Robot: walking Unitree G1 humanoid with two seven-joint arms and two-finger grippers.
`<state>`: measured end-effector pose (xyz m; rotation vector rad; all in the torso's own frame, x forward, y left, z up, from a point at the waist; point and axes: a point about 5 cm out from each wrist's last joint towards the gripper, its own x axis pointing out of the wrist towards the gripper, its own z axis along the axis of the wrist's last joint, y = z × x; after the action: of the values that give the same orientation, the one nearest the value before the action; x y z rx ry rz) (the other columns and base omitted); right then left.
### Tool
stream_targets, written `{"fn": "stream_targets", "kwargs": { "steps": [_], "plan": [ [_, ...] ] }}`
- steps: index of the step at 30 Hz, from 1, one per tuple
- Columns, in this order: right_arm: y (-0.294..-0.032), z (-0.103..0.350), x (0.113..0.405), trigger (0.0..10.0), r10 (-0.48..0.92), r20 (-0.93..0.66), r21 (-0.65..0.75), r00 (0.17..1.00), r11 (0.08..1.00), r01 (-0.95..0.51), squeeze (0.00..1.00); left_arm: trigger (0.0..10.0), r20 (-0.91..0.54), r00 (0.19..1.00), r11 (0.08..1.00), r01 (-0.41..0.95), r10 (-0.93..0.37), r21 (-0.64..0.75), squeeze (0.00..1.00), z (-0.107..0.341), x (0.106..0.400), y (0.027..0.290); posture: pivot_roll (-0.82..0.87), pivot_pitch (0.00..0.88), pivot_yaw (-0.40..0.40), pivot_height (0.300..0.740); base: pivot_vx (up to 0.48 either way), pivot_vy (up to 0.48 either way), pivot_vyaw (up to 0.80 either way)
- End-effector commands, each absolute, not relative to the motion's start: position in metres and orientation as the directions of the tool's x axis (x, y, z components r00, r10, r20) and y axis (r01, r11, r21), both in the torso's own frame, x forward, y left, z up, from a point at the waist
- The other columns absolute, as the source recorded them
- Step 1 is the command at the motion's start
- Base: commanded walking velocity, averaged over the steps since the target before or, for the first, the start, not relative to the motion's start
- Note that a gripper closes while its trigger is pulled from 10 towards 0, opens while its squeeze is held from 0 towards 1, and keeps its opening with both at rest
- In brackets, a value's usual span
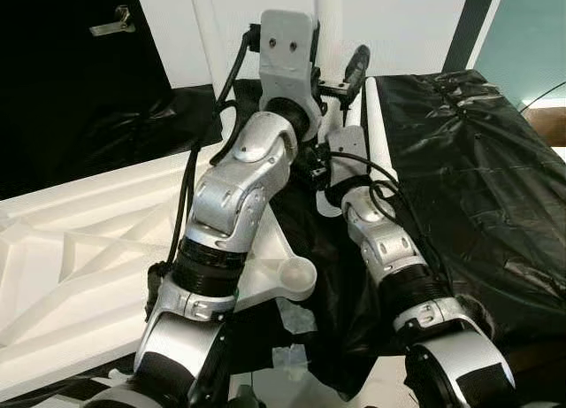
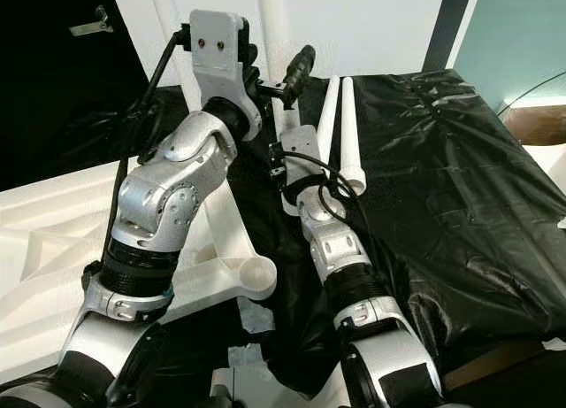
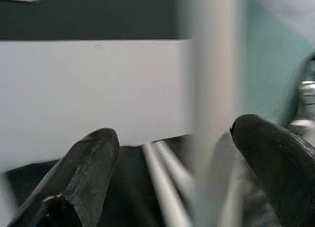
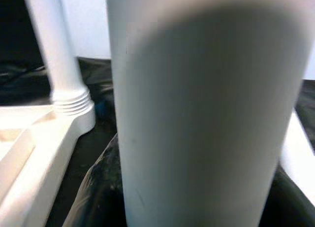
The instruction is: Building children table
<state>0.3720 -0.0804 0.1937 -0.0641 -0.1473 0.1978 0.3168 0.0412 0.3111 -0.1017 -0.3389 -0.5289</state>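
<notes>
The white table top (image 1: 80,249) lies upside down on my left, ribs up, with an empty corner socket (image 1: 296,280) near my left forearm. One white leg (image 4: 64,64) stands screwed into a far corner. Another upright white leg (image 2: 271,19) rises behind my arms. My left gripper (image 3: 174,133) is raised and open, the blurred leg (image 3: 214,89) standing between its fingers (image 3: 93,158) close to one of them. Lower down, my right gripper (image 2: 287,173) is shut on that leg (image 4: 202,113), which looms close before its camera. Two loose legs (image 2: 349,134) lie on the black sheet.
A black plastic sheet (image 1: 478,160) covers the surface to my right and under the table top. A white wall (image 1: 398,19) and a dark door with a handle (image 1: 113,20) stand behind. Bare floor (image 1: 548,120) shows at the far right.
</notes>
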Motion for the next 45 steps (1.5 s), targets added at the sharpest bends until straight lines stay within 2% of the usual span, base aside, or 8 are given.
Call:
{"fn": "stream_targets", "kwargs": {
  "steps": [1,7,12,29,30,31,34,45],
  "plan": [
    [-0.082,0.196,0.375,10.0,0.208,0.132,-0.035,0.969,0.978,-0.205,0.00,10.0,0.345,0.786,0.843,0.537,-0.513,0.031,0.00,0.306,0.313,0.050,0.11,0.004,0.018,0.740,0.000,0.000,0.00],
    [-0.085,0.197,0.375,10.0,0.223,0.138,-0.011,0.965,0.975,-0.224,0.00,10.0,0.315,0.797,0.847,0.529,-0.516,0.049,0.00,0.294,0.311,0.058,0.11,0.003,0.015,0.740,0.000,0.000,0.00],
    [-0.089,0.196,0.369,10.0,0.312,0.172,-0.048,0.934,0.950,-0.308,0.00,10.0,0.165,0.858,0.872,0.471,-0.487,0.131,0.00,0.246,0.299,0.093,0.12,0.000,0.001,0.740,0.000,0.000,0.00],
    [-0.089,0.196,0.369,10.0,0.321,0.176,-0.058,0.931,0.947,-0.315,0.00,10.0,0.146,0.862,0.872,0.468,-0.486,0.143,0.00,0.240,0.297,0.096,0.12,0.000,0.001,0.740,0.000,0.000,0.00],
    [-0.078,0.198,0.363,10.0,0.460,0.201,-0.079,0.865,0.888,-0.454,0.00,10.0,0.036,0.849,0.839,0.513,-0.527,0.182,0.00,0.217,0.282,0.110,0.15,0.008,-0.006,0.740,0.000,0.000,0.00],
    [-0.078,0.198,0.363,10.0,0.460,0.201,-0.079,0.865,0.888,-0.454,0.00,10.0,0.036,0.849,0.839,0.513,-0.527,0.182,0.00,0.217,0.282,0.110,0.15,0.008,-0.006,0.740,0.000,0.000,0.00],
    [-0.066,0.197,0.354,10.0,0.613,0.220,-0.107,0.758,0.788,-0.606,0.00,10.0,-0.113,0.824,0.793,0.566,-0.556,0.225,0.00,0.190,0.259,0.128,0.16,0.015,-0.009,0.740,0.000,0.000,0.00],
    [-0.068,0.198,0.354,10.0,0.631,0.224,-0.111,0.743,0.774,-0.624,0.00,10.0,-0.100,0.836,0.806,0.546,-0.539,0.226,0.00,0.192,0.258,0.132,0.16,0.018,-0.010,0.740,0.000,0.000,0.00]
  ]
}}
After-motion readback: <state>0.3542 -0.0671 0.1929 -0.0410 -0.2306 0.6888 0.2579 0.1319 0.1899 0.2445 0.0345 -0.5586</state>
